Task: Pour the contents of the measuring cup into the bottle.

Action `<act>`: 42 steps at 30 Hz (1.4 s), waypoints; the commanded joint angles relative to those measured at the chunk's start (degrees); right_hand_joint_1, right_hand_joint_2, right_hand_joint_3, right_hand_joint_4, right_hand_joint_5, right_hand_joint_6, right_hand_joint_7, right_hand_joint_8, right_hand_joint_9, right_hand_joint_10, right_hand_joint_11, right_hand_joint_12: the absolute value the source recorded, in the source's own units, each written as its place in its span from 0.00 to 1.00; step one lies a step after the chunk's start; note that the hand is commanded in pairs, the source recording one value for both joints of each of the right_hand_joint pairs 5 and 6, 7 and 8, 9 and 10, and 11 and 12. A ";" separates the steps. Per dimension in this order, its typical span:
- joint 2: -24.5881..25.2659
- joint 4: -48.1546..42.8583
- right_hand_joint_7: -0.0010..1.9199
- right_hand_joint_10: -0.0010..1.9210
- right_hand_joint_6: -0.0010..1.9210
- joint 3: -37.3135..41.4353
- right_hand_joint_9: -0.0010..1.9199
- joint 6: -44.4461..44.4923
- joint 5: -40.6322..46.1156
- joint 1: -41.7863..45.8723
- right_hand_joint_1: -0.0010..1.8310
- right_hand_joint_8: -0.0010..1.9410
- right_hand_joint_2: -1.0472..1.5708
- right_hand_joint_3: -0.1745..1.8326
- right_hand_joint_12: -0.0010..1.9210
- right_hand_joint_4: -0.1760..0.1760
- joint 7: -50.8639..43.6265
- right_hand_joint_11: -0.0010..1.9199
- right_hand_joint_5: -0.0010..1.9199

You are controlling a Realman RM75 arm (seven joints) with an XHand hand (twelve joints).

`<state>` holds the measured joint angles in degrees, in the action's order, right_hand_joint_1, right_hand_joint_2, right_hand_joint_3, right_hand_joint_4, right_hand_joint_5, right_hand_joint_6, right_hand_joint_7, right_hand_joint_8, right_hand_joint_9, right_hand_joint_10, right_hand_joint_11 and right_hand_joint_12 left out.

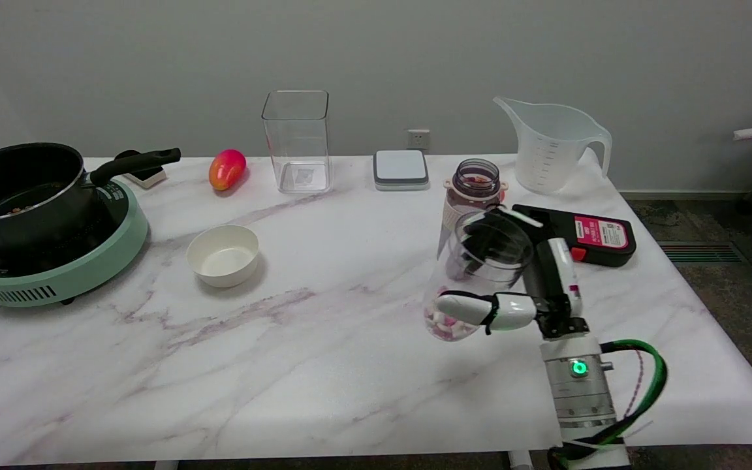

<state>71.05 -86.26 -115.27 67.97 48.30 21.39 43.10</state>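
My right hand [527, 294] grips a clear measuring cup [477, 267] with pink and white pieces at its bottom. The thumb lies across the cup's front and the other fingers wrap round its back. The cup is lifted off the table and leans a little, its mouth up and to the right. Right behind it stands the bottle [475, 184], with an open dark-tinted neck and a white body. The cup's rim hides the bottle's lower part.
A black and red case [588, 234] lies just right of the bottle. A large translucent jug [552, 147], a grey-white box [401, 168] and a clear square container [297, 140] stand at the back. Left are a mango [226, 168], a white bowl [222, 254] and a pot [20, 189] on a green cooker.
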 commanded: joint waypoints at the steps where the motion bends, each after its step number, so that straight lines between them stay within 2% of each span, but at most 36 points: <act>1: -12.45 -15.28 0.99 0.89 1.00 2.60 0.90 9.42 12.58 3.66 0.68 0.98 1.00 0.20 0.75 0.50 -17.91 0.75 1.00; 5: -17.33 -18.49 0.99 0.89 1.00 6.44 0.89 8.81 17.95 2.34 0.68 0.98 1.00 0.20 0.75 0.50 -20.79 0.75 1.00; 12: -19.29 -19.52 0.99 0.90 1.00 15.69 0.90 3.01 25.85 -0.11 0.69 0.98 1.00 0.19 0.76 0.50 -24.83 0.76 1.00; 17: -19.21 -19.09 0.99 0.90 1.00 26.07 0.90 -9.83 31.35 -1.05 0.69 0.98 1.00 0.19 0.76 0.50 -27.88 0.76 1.00; 21: -19.29 -17.78 0.99 0.90 1.00 34.27 0.90 -19.54 32.82 -1.39 0.69 0.98 1.00 0.19 0.76 0.50 -27.90 0.76 1.00; 26: -20.20 -14.17 0.99 0.89 1.00 45.25 0.89 -35.94 33.07 -3.35 0.69 0.97 1.00 0.20 0.75 0.50 -27.90 0.75 1.00; 32: -22.22 -9.27 0.98 0.87 1.00 46.44 0.87 -40.52 31.99 -7.64 0.68 0.97 1.00 0.20 0.74 0.50 -27.90 0.74 1.00; 38: -23.04 -6.04 0.96 0.84 1.00 45.75 0.84 -40.29 24.68 -10.24 0.72 0.95 0.95 0.22 0.72 0.50 -27.90 0.72 1.00; 42: -23.19 -4.41 0.96 0.84 1.00 42.52 0.84 -37.46 19.13 -11.02 0.72 0.95 0.95 0.23 0.71 0.50 -27.90 0.71 1.00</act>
<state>51.18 -98.37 -78.70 40.23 76.30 16.83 17.10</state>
